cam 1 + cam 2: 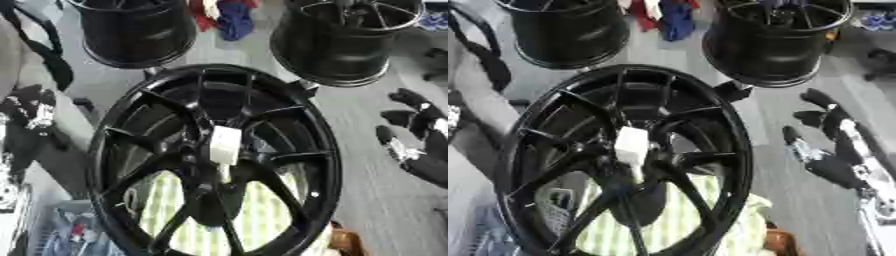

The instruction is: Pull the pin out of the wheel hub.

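1. While the head looks down in the left eye view, a large black spoked wheel fills the middle, and a pale block-shaped pin sits at its hub, where the spokes meet.
2. Two more black wheels stand beyond it, one far left and one far right, with red and blue cloth between them.
3. At the right edge, the right hand hangs beside the big wheel, apart from it, its dark fingers spread and relaxed, holding nothing.
4. On the left edge, black arm parts show, but whether the left hand is among them, or how its fingers stand, I cannot tell.
5. Through the lower spokes, a striped yellowish cloth shows.
6. Seen from the right eye view, the pin lies left of centre, in the hub.
7. That view shows the right hand more fully, with silver parts along the forearm running to the lower right corner.
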Robot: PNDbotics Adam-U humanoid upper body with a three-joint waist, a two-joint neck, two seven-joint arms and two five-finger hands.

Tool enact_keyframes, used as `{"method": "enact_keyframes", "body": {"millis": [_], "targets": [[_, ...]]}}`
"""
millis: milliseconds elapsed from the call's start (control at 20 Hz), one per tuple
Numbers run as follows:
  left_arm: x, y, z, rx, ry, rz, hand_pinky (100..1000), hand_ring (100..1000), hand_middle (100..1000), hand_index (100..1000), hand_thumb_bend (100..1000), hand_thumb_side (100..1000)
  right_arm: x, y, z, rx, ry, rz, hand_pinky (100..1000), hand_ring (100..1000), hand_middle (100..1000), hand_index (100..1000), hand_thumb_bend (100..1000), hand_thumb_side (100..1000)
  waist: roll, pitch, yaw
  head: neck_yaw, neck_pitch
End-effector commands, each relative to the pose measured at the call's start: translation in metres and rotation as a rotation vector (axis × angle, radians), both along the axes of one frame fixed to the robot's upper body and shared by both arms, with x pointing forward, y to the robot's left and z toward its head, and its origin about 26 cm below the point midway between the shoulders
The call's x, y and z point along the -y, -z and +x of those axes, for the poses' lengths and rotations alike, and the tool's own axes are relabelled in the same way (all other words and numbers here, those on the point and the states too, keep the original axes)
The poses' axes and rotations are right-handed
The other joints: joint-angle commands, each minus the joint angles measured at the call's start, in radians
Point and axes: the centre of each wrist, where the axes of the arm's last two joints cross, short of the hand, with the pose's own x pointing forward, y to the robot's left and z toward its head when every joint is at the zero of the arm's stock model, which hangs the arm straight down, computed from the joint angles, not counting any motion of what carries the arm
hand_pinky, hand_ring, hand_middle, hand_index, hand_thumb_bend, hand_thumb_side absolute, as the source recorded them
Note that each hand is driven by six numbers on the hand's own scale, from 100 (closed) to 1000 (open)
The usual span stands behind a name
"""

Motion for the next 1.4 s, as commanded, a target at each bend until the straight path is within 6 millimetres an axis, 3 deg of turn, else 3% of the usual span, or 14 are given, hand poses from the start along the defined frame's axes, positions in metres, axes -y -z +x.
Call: {"method": "enact_keyframes", "body": {"millis": [50,450,800,850,900,1400], "targets": [[0.0,-0.012,0.001,0.035,0.011,0.023,558,655,678,796,308,620,0.008,-0.023,0.001,0.048,-0.021,-0.075,843,800,902,968,289,401,0.0,-0.013,0.003,-0.001,0.005],[-0.001,-0.01,0.0,0.026,0.018,0.032,556,655,678,796,308,621,0.008,-0.082,0.006,0.15,-0.153,-0.278,834,802,896,967,270,412,-0.009,-0.017,0.012,-0.007,0.005],[-0.001,-0.008,0.0,0.014,0.031,0.039,555,657,679,796,307,622,-0.026,-0.15,0.009,0.227,-0.466,-0.501,825,802,891,966,257,403,-0.011,-0.023,0.025,-0.014,0.005],[0.0,-0.008,0.0,0.013,0.032,0.039,555,657,679,796,307,622,-0.032,-0.157,0.009,0.227,-0.509,-0.524,825,802,885,966,315,450,-0.012,-0.024,0.026,-0.014,0.005],[0.0,-0.008,0.0,0.012,0.035,0.04,555,657,679,797,307,622,-0.037,-0.163,0.009,0.225,-0.552,-0.547,824,801,891,966,253,403,-0.013,-0.024,0.028,-0.015,0.005],[-0.001,-0.007,0.0,0.003,0.043,0.049,554,658,680,797,305,623,-0.087,-0.195,0.012,0.173,-0.896,-0.699,824,806,893,974,237,417,-0.019,-0.028,0.039,-0.013,0.005]]}}
